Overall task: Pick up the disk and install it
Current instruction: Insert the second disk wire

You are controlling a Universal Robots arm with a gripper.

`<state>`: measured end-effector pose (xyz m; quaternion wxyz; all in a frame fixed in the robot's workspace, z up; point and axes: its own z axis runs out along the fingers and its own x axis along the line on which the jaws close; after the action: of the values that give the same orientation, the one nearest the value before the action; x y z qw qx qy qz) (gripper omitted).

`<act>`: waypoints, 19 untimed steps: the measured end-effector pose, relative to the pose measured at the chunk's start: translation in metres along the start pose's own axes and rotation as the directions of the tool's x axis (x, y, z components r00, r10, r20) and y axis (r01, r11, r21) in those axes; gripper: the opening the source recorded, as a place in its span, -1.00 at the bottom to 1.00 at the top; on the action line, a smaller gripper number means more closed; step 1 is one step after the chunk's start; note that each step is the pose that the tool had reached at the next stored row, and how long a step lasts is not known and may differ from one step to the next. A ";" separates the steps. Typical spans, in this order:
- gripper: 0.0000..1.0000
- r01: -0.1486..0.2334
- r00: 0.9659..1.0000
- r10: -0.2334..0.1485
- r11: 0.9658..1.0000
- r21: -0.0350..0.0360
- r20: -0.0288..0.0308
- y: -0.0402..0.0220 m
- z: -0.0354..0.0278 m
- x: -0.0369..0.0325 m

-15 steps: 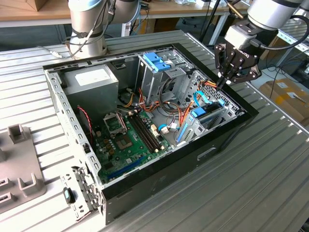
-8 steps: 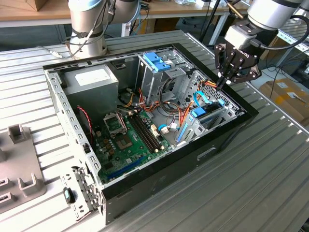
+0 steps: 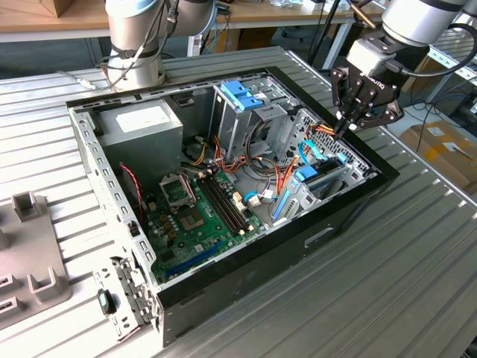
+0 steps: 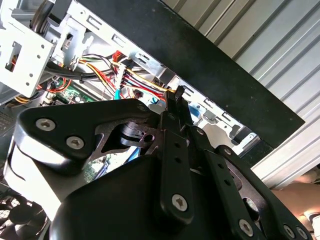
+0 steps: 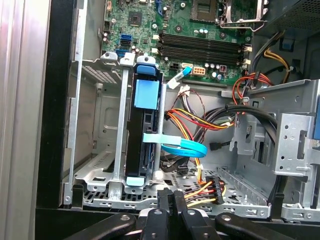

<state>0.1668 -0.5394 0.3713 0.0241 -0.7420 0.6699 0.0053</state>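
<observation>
Workshop setting: ribbed grey metal tabletop [image 3: 417, 276] with wooden benches behind. Open black computer case [image 3: 350, 205] lying on its side at the tabletop's centre, interior exposed. Green motherboard [image 3: 197, 216] on the case floor toward the near edge; grey power supply box [image 3: 141, 123] at the case's far corner on the exterior view's left. Metal drive cage [image 3: 250, 112] with a blue plastic latch [image 3: 242, 93] at the far side, centre. Grey moulded fixture [image 3: 30, 261] on the tabletop at the exterior view's left edge; loose metal bracket [image 3: 127, 298] beside the case's near corner.

Disk [image 5: 145, 135] seated upright in a silver bay [image 5: 117, 165] by the case wall on the exterior view's right, framed by its light-blue carrier rail; in the exterior view, visible as a dark slab with blue trim [image 3: 320, 181]. Light-blue data cable [image 5: 185, 147] and a bundle of orange, yellow and red wires [image 5: 200, 120] just beside it.

Gripper [image 3: 350, 125] positioned above the case's edge on the exterior view's right, over the disk bay, tips pointing down. Black fingers [image 5: 172, 200] closed on the wire bundle, with a small gap between them; same closed state in the second wrist view [image 4: 175, 107]. No contact with the disk.
</observation>
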 end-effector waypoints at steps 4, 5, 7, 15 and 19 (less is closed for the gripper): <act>-0.68 -0.044 0.999 0.044 0.999 0.002 -0.001 0.0000 0.0000 0.0000; -0.68 -0.065 0.998 0.065 0.998 0.003 -0.002 0.0000 0.0001 0.0000; -0.68 -0.103 0.995 0.103 0.995 0.004 -0.003 0.0000 0.0001 0.0000; -0.68 -0.210 0.978 0.210 0.978 0.009 -0.005 0.0000 0.0002 0.0000; -0.68 -0.276 0.961 0.276 0.961 0.012 -0.006 0.0000 0.0003 0.0000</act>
<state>0.1667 -0.5394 0.3710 0.0246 -0.6412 0.7670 0.0019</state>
